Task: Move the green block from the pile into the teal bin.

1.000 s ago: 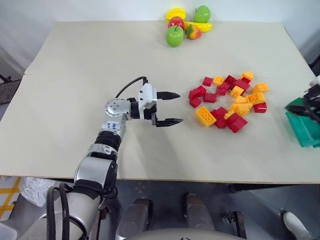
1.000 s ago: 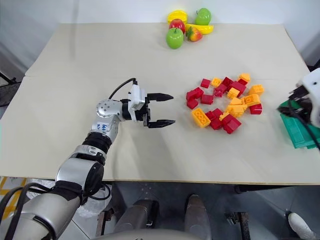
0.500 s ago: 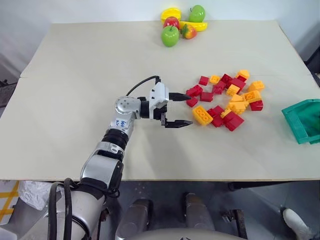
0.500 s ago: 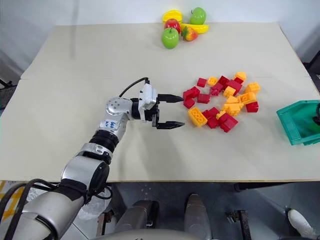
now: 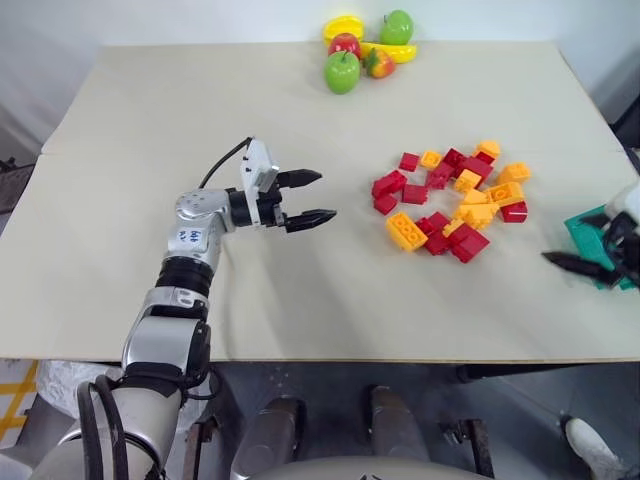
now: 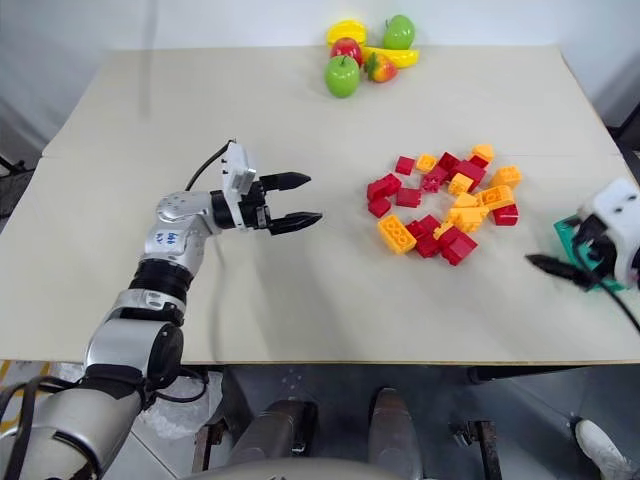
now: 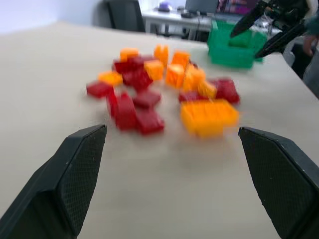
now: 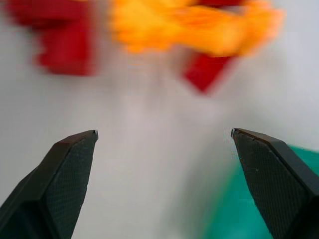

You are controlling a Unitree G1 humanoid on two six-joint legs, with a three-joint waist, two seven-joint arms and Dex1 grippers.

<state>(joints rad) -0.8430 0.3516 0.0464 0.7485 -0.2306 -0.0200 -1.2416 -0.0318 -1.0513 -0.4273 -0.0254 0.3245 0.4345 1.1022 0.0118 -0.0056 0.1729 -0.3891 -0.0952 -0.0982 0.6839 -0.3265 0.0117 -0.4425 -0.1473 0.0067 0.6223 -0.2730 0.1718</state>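
Left eye view: toy fruit [image 5: 366,50] behind pile [image 5: 452,200]; left end effector [image 5: 316,197], right end effector [image 6: 560,272] wide, empty.

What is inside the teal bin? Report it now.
Only the teal bin's outer wall and rim show. The open right gripper hangs in front, covering the inside; whether a block lies there cannot be seen.

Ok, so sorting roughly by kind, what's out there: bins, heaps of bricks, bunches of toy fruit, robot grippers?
Teal bin: 1
Brick pile, red and orange-yellow: 1
Bunch of toy fruit: 1
Grippers: 2, the left gripper and the right gripper, both open and empty
Total: 5
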